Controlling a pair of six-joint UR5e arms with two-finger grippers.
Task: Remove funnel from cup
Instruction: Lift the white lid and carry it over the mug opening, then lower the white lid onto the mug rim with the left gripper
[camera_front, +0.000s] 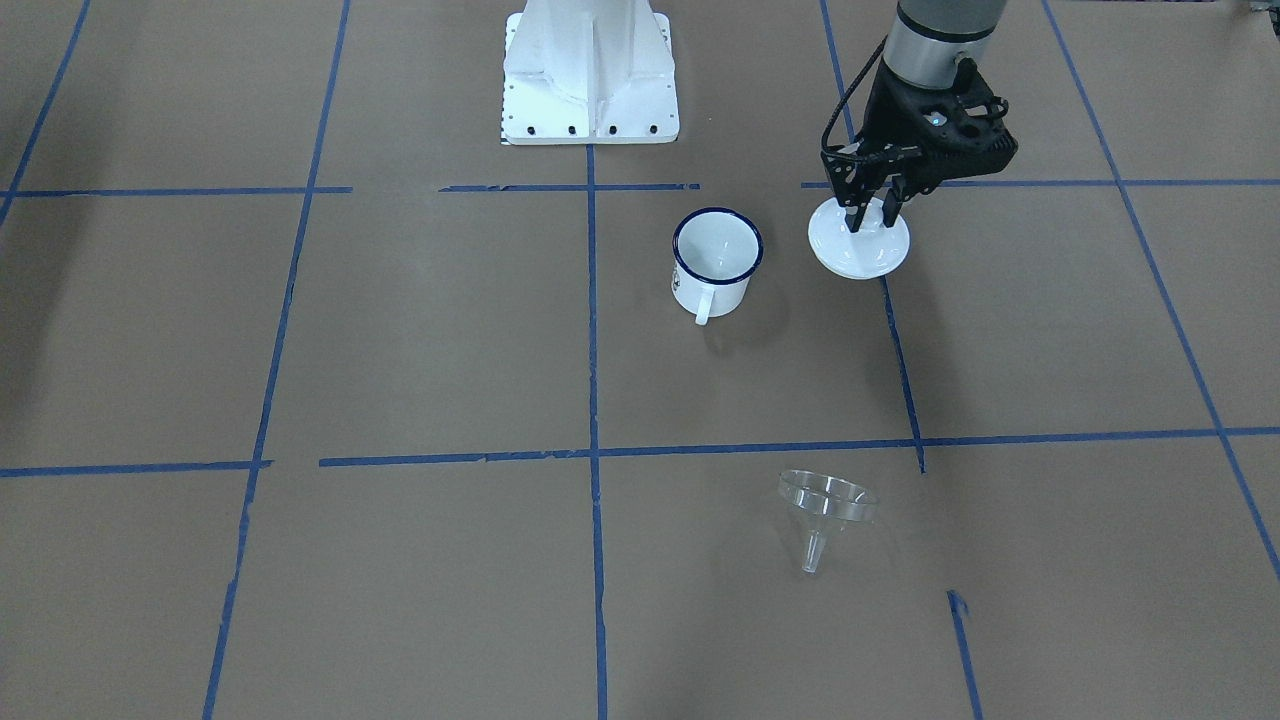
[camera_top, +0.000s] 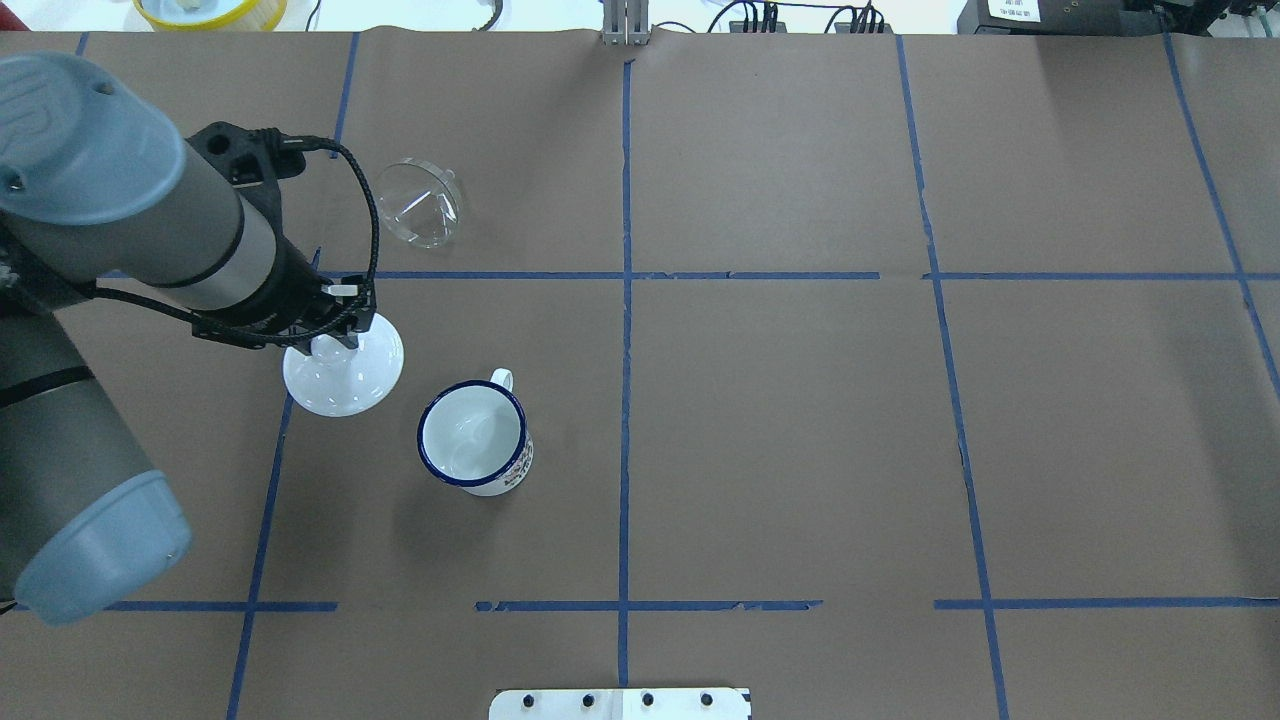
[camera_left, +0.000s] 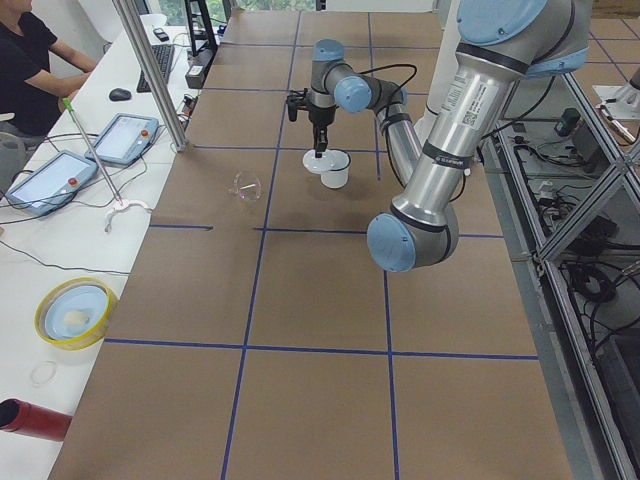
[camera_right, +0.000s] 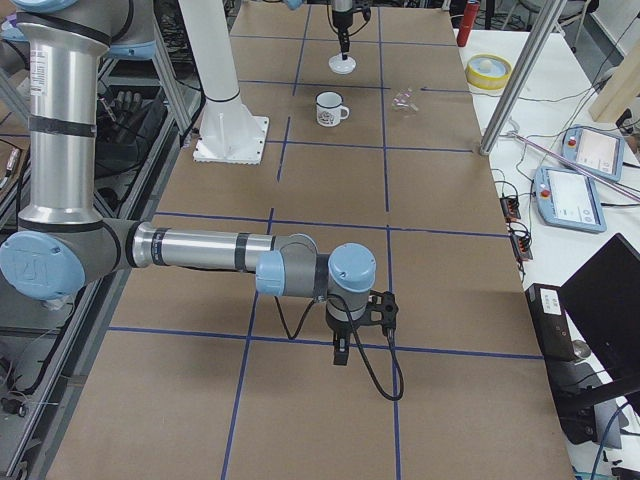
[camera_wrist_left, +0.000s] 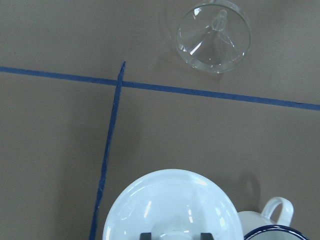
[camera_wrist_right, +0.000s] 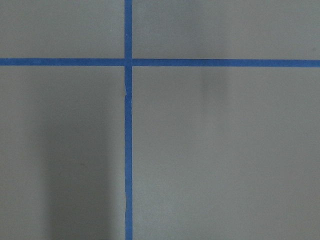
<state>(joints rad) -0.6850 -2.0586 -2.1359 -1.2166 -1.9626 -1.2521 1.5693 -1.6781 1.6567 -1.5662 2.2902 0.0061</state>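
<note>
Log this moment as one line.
funnel: lying on table | cup: empty | left gripper: shut on white lid | right gripper: cannot tell

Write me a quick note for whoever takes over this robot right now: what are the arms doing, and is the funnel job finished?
Left gripper: over the white lid, jaws either side of its knob; they clamp it.
Right gripper: above bare table, far from the things; open or shut cannot be told.
Funnel: lying on the table, well apart from the cup.
Cup: upright, empty, beside the lid.
Done: the funnel is out of the cup.
Left: seemingly nothing for this task.
</note>
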